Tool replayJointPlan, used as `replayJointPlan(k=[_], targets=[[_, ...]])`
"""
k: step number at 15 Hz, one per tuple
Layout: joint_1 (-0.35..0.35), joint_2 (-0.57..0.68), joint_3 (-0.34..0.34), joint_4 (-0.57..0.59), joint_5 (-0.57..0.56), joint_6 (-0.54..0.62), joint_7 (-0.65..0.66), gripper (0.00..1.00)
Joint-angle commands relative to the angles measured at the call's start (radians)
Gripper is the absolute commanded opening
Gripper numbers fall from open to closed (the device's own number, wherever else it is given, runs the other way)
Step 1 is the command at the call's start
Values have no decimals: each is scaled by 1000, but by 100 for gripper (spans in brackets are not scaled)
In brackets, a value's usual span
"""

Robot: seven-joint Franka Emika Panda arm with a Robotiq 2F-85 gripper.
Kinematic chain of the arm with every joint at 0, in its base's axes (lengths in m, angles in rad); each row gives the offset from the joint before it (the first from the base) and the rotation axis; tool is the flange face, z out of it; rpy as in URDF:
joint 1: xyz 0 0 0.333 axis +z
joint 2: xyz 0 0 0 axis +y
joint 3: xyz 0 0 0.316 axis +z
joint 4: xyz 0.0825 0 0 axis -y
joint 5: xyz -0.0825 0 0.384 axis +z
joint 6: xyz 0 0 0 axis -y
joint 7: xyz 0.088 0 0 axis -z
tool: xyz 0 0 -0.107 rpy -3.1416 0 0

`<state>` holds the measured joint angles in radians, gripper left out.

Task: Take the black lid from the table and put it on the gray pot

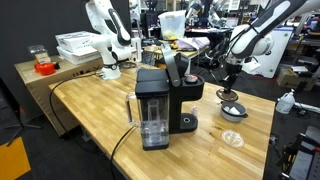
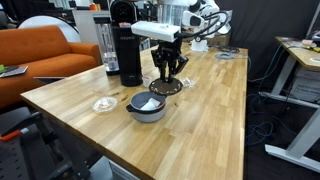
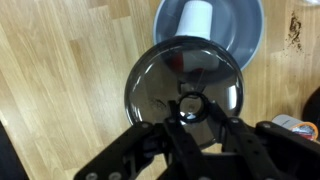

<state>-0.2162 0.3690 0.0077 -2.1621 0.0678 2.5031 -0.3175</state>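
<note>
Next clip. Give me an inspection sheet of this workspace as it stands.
Surface: wooden table, dark brown grounds spilled near the pot.
Job's things: black lid held above the gray pot, not on it; the pot is uncovered.
Clutter: coffee machine; pale disc near the pot.
Grippers: gripper over the lid, fingers at its knob; they clamp it.
Cables: black cable curves across the table.
Surroundings: orange sofa; white robot arm behind the table.
</note>
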Motion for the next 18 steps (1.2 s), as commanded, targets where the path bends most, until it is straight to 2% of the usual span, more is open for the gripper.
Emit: replayJointPlan(k=[1,8,18], targets=[[34,-61,-19,-91,-39,41,-1,8],[59,-95,-18,-166,-60,47,-3,8],[43,-62,-14,-149,-19,52,-28,8]])
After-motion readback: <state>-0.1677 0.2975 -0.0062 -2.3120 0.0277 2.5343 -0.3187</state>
